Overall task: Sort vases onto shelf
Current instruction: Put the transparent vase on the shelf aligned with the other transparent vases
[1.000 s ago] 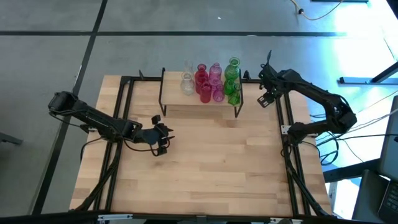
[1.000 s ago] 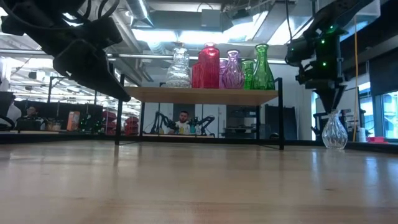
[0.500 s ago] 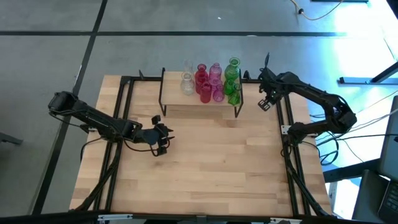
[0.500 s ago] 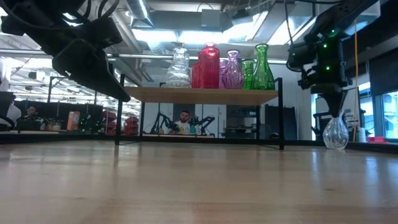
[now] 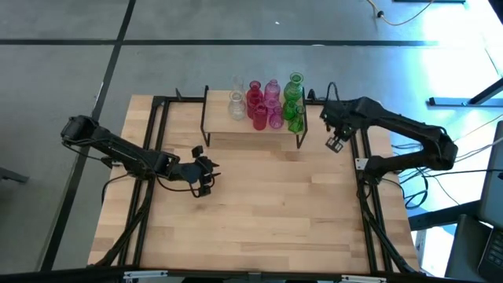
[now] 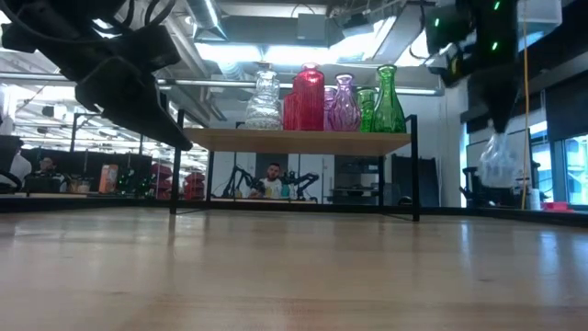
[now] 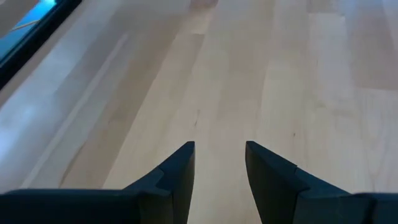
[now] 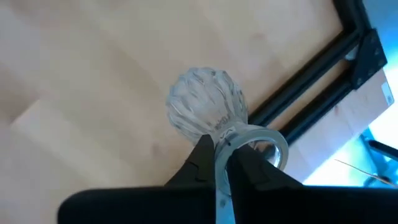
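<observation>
Several vases [image 5: 267, 102], clear, red, pink and green, stand on their bases on the shelf [image 5: 244, 135] at the table's far middle; the low view shows these vases [image 6: 322, 99] in a row on the shelf board [image 6: 294, 141]. My right gripper [image 5: 334, 143], just right of the shelf, is shut on a clear ribbed vase [image 8: 205, 109], which the low view shows as a clear vase [image 6: 501, 158] in the air. My left gripper [image 7: 221, 168] stands open over bare wood at the table's left middle [image 5: 206, 171]. My right gripper pinches the clear vase's rim [image 8: 221, 147] between its two fingers, one finger [image 8: 204, 155] outside the neck and the other over the mouth. The fingers come from above, pointing down. The vase hangs below them, roughly upright and lifted clear of the table.
A black frame rail [image 5: 363, 157] runs along the table's right side under my right arm. Bare wood [image 5: 275, 204] fills the table's middle and near part. In the low view a person [image 6: 269, 179] sits in the room behind, seen under the shelf.
My right gripper has taken hold of the clear vase, which stood on the table right of the shelf, and has lifted it clear. It has moved up and toward the table's near edge, rolling a little. The vase now hangs below the fingers.
</observation>
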